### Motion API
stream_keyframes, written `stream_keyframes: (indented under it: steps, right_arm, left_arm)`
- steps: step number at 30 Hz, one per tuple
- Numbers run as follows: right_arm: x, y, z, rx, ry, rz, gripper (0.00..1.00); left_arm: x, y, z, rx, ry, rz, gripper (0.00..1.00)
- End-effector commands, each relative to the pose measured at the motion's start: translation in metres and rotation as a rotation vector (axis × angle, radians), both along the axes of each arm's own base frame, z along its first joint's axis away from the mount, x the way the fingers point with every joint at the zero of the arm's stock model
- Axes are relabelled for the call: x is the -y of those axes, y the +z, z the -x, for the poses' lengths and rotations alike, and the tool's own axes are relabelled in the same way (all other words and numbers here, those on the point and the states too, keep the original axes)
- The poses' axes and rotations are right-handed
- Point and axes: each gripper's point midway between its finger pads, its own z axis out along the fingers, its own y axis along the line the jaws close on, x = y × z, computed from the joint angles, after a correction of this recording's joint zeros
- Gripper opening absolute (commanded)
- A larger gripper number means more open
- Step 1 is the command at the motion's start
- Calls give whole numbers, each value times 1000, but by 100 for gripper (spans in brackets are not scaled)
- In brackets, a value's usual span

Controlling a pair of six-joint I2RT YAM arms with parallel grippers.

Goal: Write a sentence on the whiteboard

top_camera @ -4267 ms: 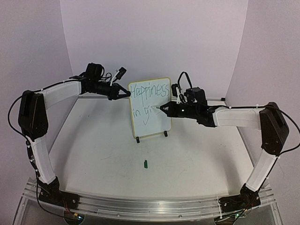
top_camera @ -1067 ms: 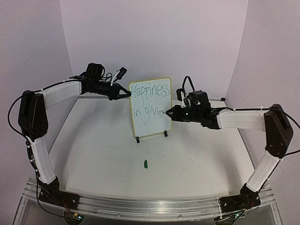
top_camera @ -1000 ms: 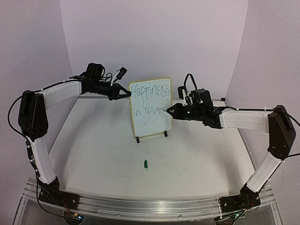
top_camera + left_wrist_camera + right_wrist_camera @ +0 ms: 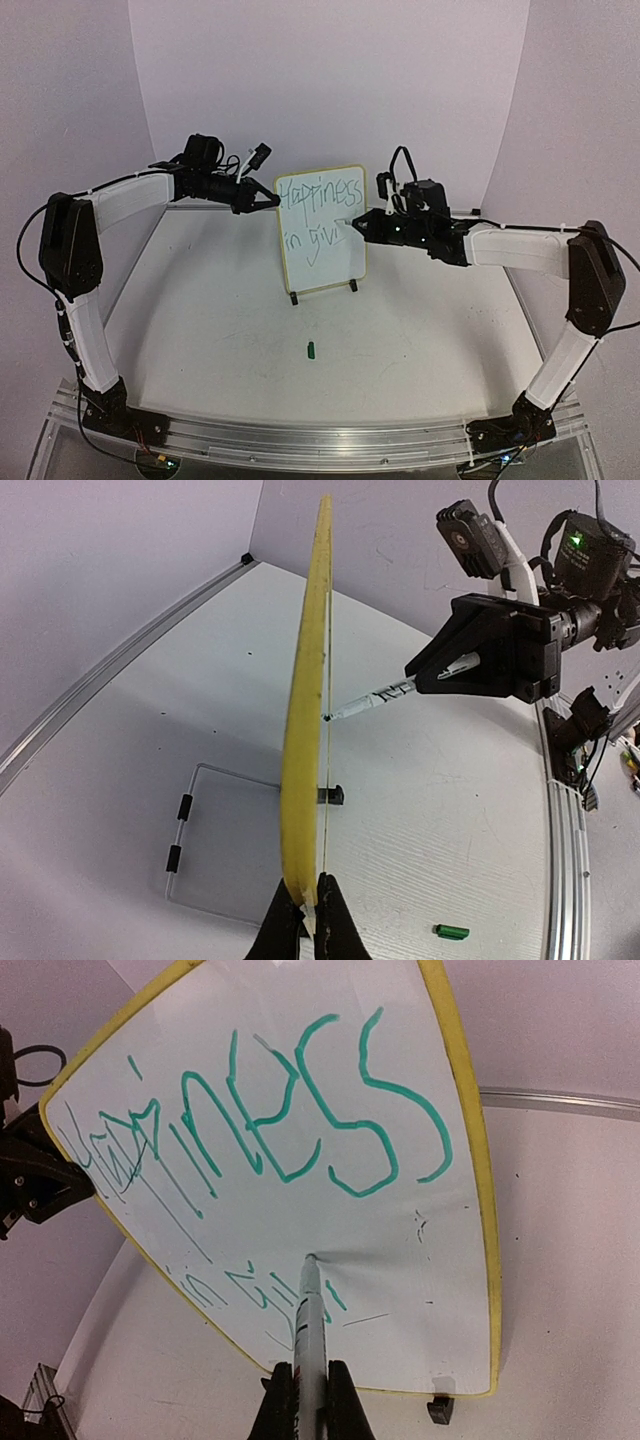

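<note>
The whiteboard [image 4: 321, 230], white with a yellow rim, stands upright on a wire stand at mid-table. Green writing [image 4: 290, 1110] on it reads "Happiness" on top, with "in giv" [image 4: 255, 1295] below. My left gripper [image 4: 307, 920] is shut on the board's yellow edge [image 4: 305, 730], at its left side in the top view [image 4: 272, 201]. My right gripper [image 4: 305, 1400] is shut on a white marker pen [image 4: 307, 1320], seen too in the top view [image 4: 352, 226]. The pen tip touches the board just above the right end of the lower words.
The wire stand [image 4: 185, 820] with black feet [image 4: 294, 298] holds the board. A green pen cap [image 4: 311, 349] lies on the table in front of it, also in the left wrist view [image 4: 451, 932]. A metal rail [image 4: 300, 440] runs along the near edge.
The lower line has grown from "in gi" to "in giv". My right gripper with the pen has risen and moved slightly left along the board in the last second. The left arm has not moved.
</note>
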Motion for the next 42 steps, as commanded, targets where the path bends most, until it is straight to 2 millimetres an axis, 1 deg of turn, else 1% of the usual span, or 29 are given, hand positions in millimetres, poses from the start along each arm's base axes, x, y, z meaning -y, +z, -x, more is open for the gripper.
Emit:
stream_keyframes:
  steps: [1, 3, 6, 8, 10, 13, 16, 20, 27, 34, 42]
  right_arm:
    - [3, 15, -14, 39, -44, -15, 0]
    - [4, 17, -14, 42, -42, -15, 0]
    - [4, 23, -9, 60, -23, -16, 0]
    - [7, 29, -3, 73, -17, -17, 0]
    - [12, 30, 2, 76, -22, -13, 0]
    - [18, 24, 8, 62, -31, -9, 0]
    - [18, 12, 10, 36, -29, -2, 0]
    - [16, 9, 7, 28, -28, -2, 0]
    - [21, 7, 0, 26, -60, 8, 0]
    - [22, 5, -11, 25, -74, 12, 0]
    - [16, 0, -16, 16, -52, 10, 0]
  left_arm:
    - [-2, -52, 26, -175, -13, -114, 0]
    - [-2, -52, 26, -175, -14, -114, 0]
    - [-2, -52, 26, -175, -14, -114, 0]
    - [-2, -53, 26, -178, -14, -115, 0]
    - [-2, -53, 26, -178, -14, -114, 0]
    - [-1, -52, 27, -178, -15, -114, 0]
    - [-1, -52, 27, -176, -16, -113, 0]
    - [-1, -53, 28, -176, -16, -116, 0]
    - [0, -53, 28, -176, -16, -118, 0]
    - [0, -53, 28, -174, -16, -118, 0]
    - [-1, -53, 27, -173, -15, -120, 0]
